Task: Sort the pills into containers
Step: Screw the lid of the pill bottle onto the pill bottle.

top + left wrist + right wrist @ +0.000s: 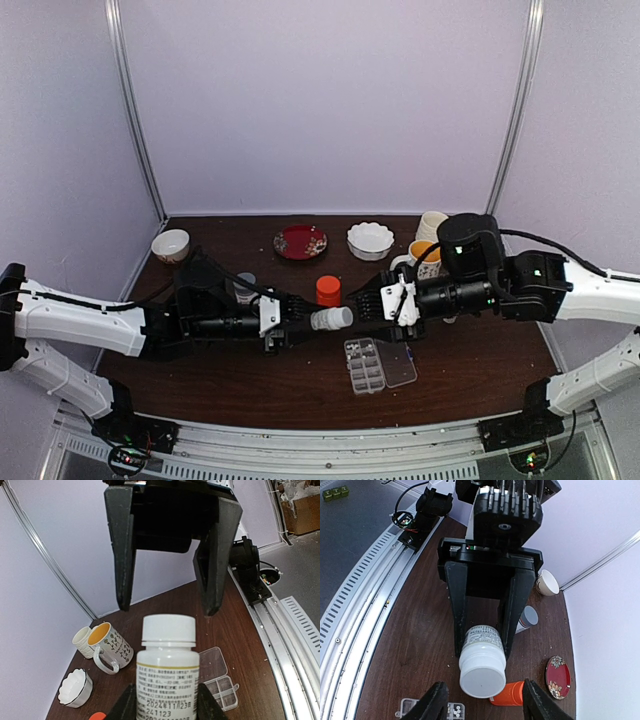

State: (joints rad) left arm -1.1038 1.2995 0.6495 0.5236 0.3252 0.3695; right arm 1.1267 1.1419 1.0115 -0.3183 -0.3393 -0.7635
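Left gripper (483,652) clamped on white bottle (167,680) body; right gripper (484,686) spread wide, flanking cap (168,630), not touching — cap on. Pill box (348,352) open below fingertips; few pills (453,709) seemingly inside — most sorting left.

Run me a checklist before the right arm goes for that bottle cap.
1. Bottle clamped in left fingers: ok.
2. Cap on: ok.
3. Right fingers open, either side of cap: ok.
4. Right fingers gripping cap: not ok.
5. Box open: ok.
6. Bottle contents: cannot tell.
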